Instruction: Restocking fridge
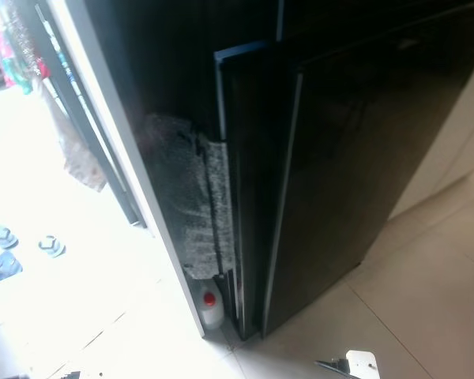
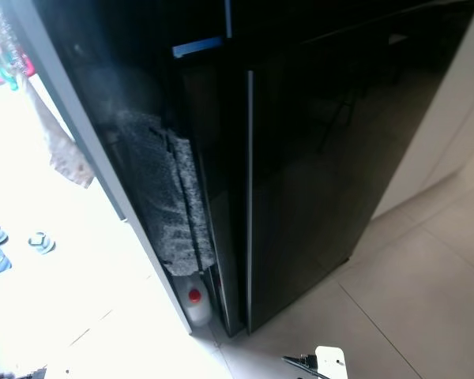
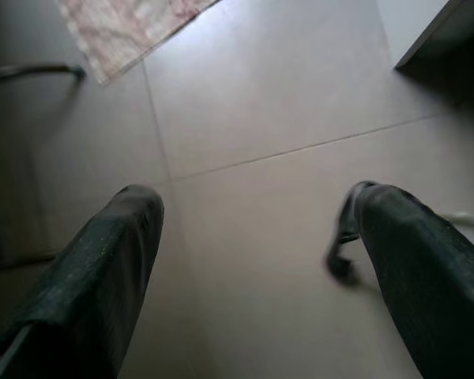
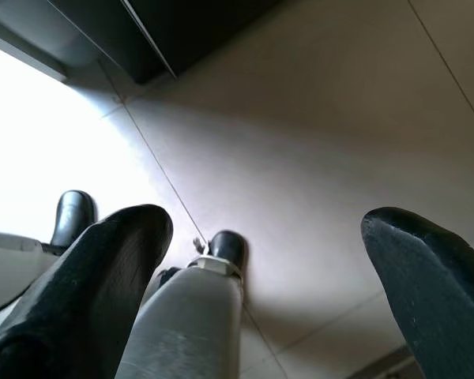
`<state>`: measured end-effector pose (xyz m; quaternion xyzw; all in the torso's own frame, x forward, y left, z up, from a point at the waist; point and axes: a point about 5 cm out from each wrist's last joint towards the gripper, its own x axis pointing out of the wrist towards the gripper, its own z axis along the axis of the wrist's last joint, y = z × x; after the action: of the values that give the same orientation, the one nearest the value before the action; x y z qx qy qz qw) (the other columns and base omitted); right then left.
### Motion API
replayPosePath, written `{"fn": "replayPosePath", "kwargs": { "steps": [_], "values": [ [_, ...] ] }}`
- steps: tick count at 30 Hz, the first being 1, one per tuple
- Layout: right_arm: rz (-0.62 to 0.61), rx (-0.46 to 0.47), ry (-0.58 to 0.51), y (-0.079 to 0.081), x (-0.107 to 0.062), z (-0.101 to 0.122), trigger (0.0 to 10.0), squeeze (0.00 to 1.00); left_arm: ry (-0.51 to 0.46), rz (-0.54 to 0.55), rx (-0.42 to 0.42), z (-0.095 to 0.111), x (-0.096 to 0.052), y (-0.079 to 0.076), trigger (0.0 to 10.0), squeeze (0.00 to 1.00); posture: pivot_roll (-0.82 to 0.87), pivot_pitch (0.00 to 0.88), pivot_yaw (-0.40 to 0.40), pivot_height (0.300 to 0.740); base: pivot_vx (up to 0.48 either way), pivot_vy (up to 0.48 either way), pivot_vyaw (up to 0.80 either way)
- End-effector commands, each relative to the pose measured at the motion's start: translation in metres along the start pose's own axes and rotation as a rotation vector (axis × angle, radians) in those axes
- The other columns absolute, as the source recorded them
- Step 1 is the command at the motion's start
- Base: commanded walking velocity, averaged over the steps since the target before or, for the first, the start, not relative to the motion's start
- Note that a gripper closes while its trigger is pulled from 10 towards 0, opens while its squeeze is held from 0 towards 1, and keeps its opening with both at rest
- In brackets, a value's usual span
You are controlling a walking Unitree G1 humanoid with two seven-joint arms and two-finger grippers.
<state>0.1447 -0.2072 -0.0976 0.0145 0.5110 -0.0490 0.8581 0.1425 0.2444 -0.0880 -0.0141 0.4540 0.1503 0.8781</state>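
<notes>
Fridge (image 1: 355, 158) (black, doors shut) on pale tiled floor (image 1: 426, 316).

Count of items in view:

- Fridge (image 1: 355, 158): 1, tall, black, glossy; doors shut.
- Bottle (image 1: 211, 308): 1, white with red cap, standing on the floor at the fridge's near left corner.
- Grey textured pad (image 1: 193, 205): 1, against the fridge's side.
- Sandals (image 1: 51, 245): at least 2 on the bright floor beyond the doorway; further pieces blurred.
- Patterned cloth (image 1: 75, 150): 1, hanging.
- Left tool (image 3: 253, 260): 2 black fingers, spread.
- Right tool (image 4: 265, 260): 2 black fingers, spread.
</notes>
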Motion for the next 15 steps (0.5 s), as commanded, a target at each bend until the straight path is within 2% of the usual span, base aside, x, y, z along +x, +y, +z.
{"fn": "replayPosePath", "kwargs": {
  "steps": [1,4,5,7,12,15],
  "values": [
    [0.003,-0.010,0.013,-0.002,-0.001,-0.003,10.0,0.00,-0.003,-0.064,-0.148,-0.002,-0.001,-0.006,10.0,0.00,0.03,0.000,0.001,0.740,0.000,0.000,0.80],
    [0.003,-0.016,0.016,-0.004,-0.001,-0.003,10.0,0.00,-0.023,-0.123,-0.185,0.001,0.000,-0.007,10.0,0.00,0.04,0.000,-0.005,0.740,0.000,0.000,0.80],
    [0.005,-0.020,0.017,-0.004,-0.001,-0.003,10.0,0.00,-0.027,-0.143,-0.168,0.002,0.000,-0.008,10.0,0.00,0.04,0.000,-0.006,0.740,0.000,0.000,0.80],
    [0.002,-0.025,0.018,-0.006,-0.001,-0.002,10.0,0.00,-0.023,-0.205,-0.025,0.003,-0.001,-0.012,10.0,0.00,0.04,0.000,-0.009,0.740,0.000,0.000,0.80],
    [0.006,-0.028,0.015,-0.006,-0.001,-0.001,10.0,0.00,-0.010,-0.203,-0.031,0.000,-0.001,-0.007,10.0,0.00,0.04,0.000,-0.012,0.740,0.000,0.000,0.80],
    [0.020,-0.031,0.013,-0.005,-0.001,0.000,10.0,0.00,0.005,-0.185,0.015,-0.002,-0.002,0.001,10.0,0.00,0.05,0.000,-0.014,0.740,0.000,0.000,0.80]
  ]
}}
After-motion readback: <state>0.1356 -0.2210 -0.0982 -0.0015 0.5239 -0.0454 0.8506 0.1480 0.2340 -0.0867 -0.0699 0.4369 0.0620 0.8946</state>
